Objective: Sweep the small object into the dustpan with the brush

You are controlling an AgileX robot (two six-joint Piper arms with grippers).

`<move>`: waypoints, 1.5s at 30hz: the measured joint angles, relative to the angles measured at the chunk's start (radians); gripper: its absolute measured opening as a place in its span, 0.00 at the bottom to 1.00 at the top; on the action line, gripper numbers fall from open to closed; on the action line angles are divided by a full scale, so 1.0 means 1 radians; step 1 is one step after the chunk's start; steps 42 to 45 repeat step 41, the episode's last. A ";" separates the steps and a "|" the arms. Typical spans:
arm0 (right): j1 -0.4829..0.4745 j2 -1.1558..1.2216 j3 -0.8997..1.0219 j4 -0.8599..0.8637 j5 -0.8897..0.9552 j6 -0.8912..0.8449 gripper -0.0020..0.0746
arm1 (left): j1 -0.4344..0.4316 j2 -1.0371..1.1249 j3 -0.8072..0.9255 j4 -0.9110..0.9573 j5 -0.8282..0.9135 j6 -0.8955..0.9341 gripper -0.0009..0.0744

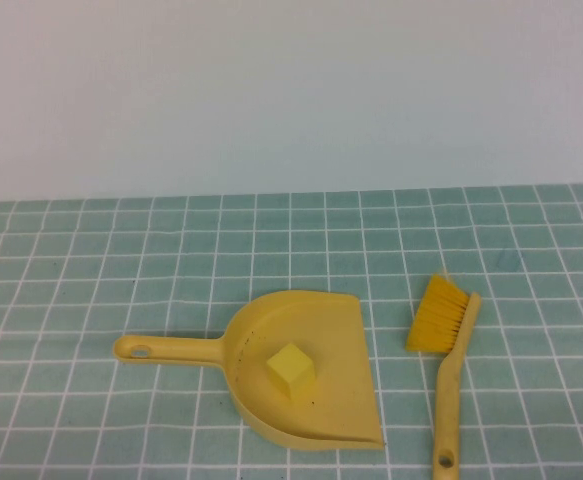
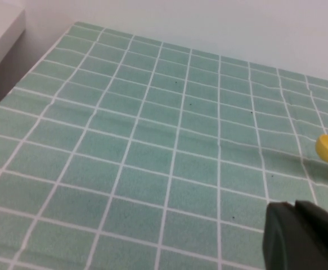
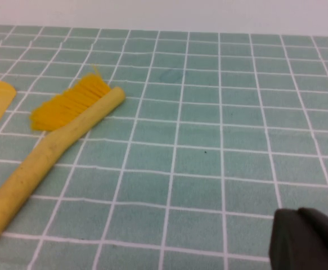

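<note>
A: Entry, near edge first. What lay lowest in the high view?

B: The brush [image 1: 449, 378], lower right of the frame. Handle end with its hole at the bottom edge, bristles pointing left at the upper end. It lay flat on the table [image 1: 91, 260], just beside the open mouth of the dustpan [image 1: 341, 335], not touching it.

A: And the small object [image 1: 290, 369]?

B: It sat inside the dustpan scoop, lower centre of the frame, resting on the pan floor. The dustpan handle ran out to the left, hole at its end.

A: Pincers?

B: Neither showed in the high view. The left pincer [image 2: 304, 236] appeared only as a dark edge at the lower right of the left wrist frame, above bare table, the dustpan handle tip at the right edge. The right pincer [image 3: 307, 239] was likewise a dark edge at the lower right of the right wrist frame, well apart from the brush. Released or clenched: both clenched. Nothing was seen held.

A: Farthest?

B: A plain pale wall [image 1: 291, 90] behind the table.
</note>
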 joint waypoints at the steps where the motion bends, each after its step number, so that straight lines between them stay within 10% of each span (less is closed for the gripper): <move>1: 0.000 -0.002 0.000 0.000 0.000 -0.002 0.02 | 0.000 0.000 0.000 0.000 0.000 0.000 0.01; 45: -0.044 -0.002 0.000 0.000 0.005 -0.004 0.02 | -0.002 0.006 0.002 0.024 -0.023 -0.003 0.01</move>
